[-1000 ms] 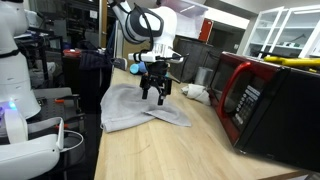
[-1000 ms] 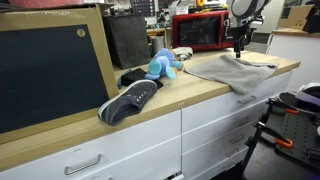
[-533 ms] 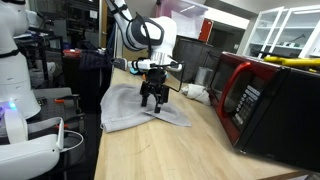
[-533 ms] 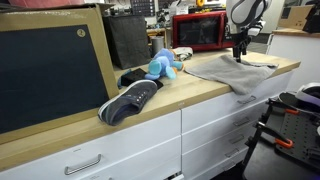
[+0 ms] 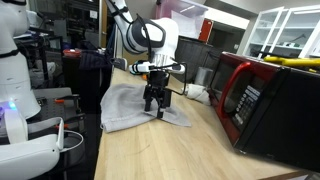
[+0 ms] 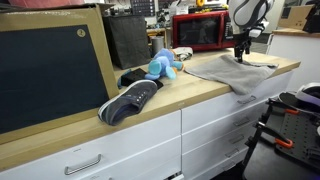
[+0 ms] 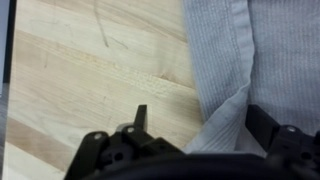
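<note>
Grey ribbed cloth (image 5: 128,108) lies spread and slightly rumpled on the pale wooden countertop (image 7: 90,70), one side hanging over the counter's edge in both exterior views. The black two-finger gripper (image 5: 155,106) stands upright over the cloth's edge nearest the red microwave oven (image 5: 245,95), its jaws spread wide and holding nothing.

As far as the pictures show, the approach is made and the grasp is not. The cloth is flat on the wood, not lifted or pinched.

In the wrist view the cloth (image 7: 270,50) fills the frame from 12 round to 4 o'clock, with bare wood from 7 to 11 o'clock. A raised fold of its edge runs down toward 6 o'clock and passes between the two fingers. The finger at 7 o'clock hangs over bare wood, and the one at 5 o'clock over fabric. Whether the tips touch the surface cannot be told.

In an exterior view a blue plush toy (image 6: 163,66) lies right next to the cloth and a dark shoe (image 6: 130,100) further off.
</note>
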Controlling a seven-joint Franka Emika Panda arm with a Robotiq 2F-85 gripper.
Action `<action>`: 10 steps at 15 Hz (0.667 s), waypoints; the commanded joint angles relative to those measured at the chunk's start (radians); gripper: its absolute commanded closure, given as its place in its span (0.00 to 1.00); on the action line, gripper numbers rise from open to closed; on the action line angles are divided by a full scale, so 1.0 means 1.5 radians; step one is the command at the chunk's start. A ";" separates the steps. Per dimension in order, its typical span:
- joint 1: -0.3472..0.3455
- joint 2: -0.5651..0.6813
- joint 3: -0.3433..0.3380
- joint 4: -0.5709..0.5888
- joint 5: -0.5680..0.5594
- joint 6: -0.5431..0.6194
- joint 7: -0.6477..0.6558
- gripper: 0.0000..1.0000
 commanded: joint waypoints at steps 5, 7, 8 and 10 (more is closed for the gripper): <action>-0.007 0.016 -0.051 0.038 -0.149 0.034 0.086 0.00; -0.016 0.012 -0.050 0.036 -0.157 0.043 0.080 0.00; -0.021 0.007 -0.044 0.033 -0.143 0.046 0.069 0.00; -0.032 -0.005 -0.028 0.025 -0.080 0.049 0.044 0.00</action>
